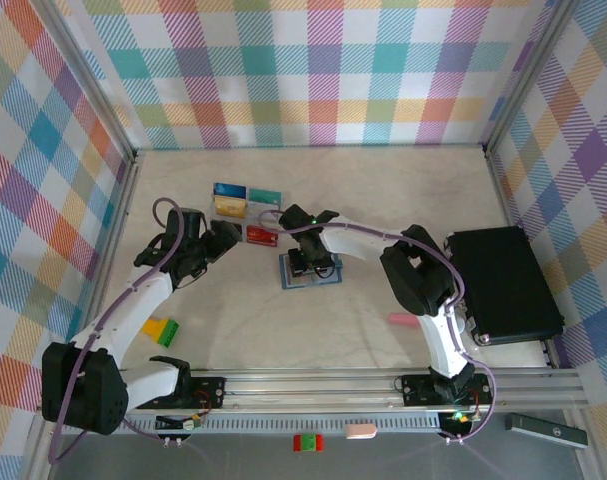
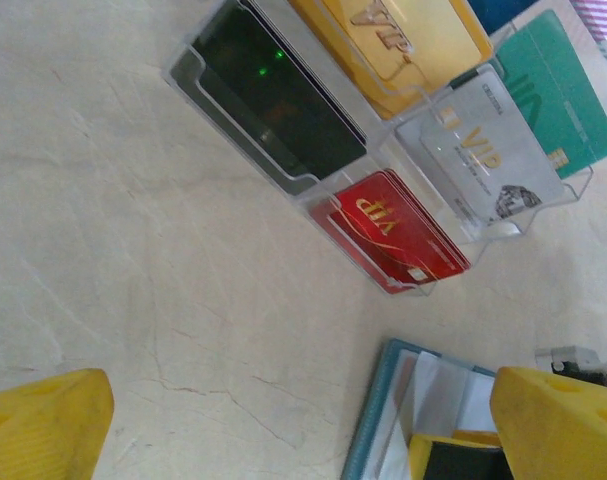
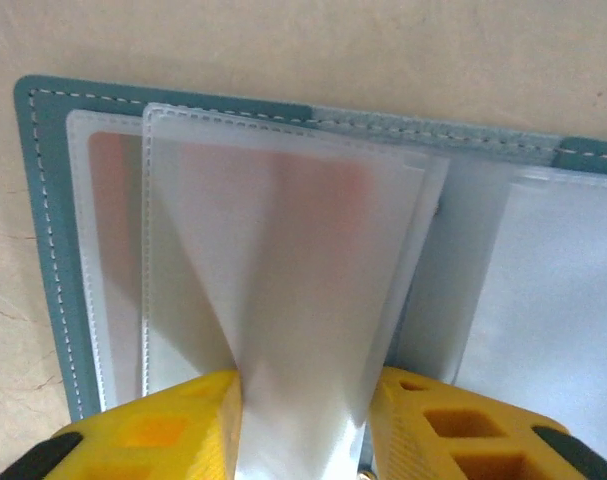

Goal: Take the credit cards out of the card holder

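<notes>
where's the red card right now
Top view: left of centre, the red card lies just up-left of the open card holder; the left wrist view shows it in a clear tray beside the black card.

Beige table (image 1: pixel 383 180) with card holder (image 1: pixel 325 281), black box (image 1: pixel 503 285)

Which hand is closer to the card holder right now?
Right. The right hand sits over the card holder, straddling a clear sleeve; the left hand is apart, off to its left.
</notes>
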